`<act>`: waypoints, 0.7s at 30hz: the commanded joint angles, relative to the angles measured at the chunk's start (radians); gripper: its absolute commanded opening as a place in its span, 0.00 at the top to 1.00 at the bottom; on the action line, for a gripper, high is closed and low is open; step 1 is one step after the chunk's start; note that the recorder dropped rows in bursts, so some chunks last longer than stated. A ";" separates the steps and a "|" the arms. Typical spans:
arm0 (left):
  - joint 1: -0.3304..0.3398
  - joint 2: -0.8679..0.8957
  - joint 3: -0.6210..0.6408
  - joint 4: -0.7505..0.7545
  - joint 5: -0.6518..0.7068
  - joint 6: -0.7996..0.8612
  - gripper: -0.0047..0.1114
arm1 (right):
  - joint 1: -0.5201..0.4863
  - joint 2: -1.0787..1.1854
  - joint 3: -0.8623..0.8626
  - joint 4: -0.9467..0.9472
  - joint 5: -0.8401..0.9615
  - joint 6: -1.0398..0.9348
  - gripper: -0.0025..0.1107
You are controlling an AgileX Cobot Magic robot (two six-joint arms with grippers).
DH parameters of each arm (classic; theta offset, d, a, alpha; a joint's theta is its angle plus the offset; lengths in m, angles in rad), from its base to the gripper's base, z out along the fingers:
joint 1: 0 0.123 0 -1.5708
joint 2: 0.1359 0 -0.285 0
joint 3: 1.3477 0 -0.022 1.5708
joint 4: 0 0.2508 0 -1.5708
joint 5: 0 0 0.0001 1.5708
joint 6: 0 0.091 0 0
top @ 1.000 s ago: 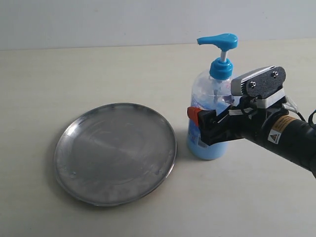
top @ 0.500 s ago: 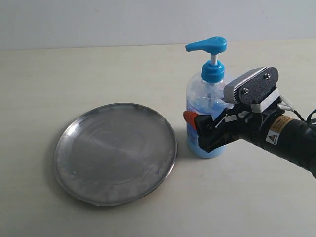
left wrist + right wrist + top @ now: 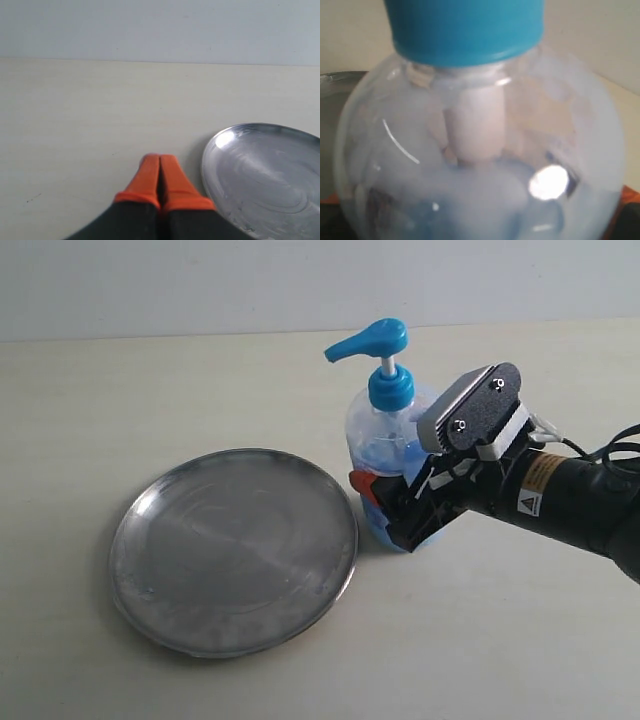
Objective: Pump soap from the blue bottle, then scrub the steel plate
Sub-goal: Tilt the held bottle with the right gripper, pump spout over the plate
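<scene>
The blue bottle (image 3: 383, 436) stands just right of the steel plate (image 3: 235, 550), and its blue pump head (image 3: 368, 341) points left over the plate's rim. Pale blue soap (image 3: 376, 512) fills the bottle's lower part. My right gripper (image 3: 390, 495) is shut on the bottle's body, with one orange fingertip (image 3: 362, 483) showing on the near side. The bottle (image 3: 480, 150) fills the right wrist view, and its blue collar (image 3: 465, 25) is in that view too. In the left wrist view, my left gripper (image 3: 160, 162) is shut and empty, well above the table beside the plate (image 3: 265, 175).
The pale table (image 3: 150, 380) carries nothing but the plate and the bottle. A pale wall (image 3: 200, 280) runs along its far edge. My left arm does not show in the exterior view.
My right gripper has carried the bottle leftwards towards the plate, and the pump head now reaches over the plate's right rim. The plate has stayed put.
</scene>
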 commanded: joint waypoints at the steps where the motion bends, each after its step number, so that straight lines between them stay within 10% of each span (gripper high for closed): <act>1: 0.001 -0.006 0.004 0.004 -0.007 0.001 0.95 | 0.001 -0.005 -0.035 -0.033 0.000 -0.026 0.98; 21: 0.001 0.007 -0.024 0.006 0.032 0.001 0.95 | 0.111 -0.005 -0.081 0.101 0.158 -0.114 0.98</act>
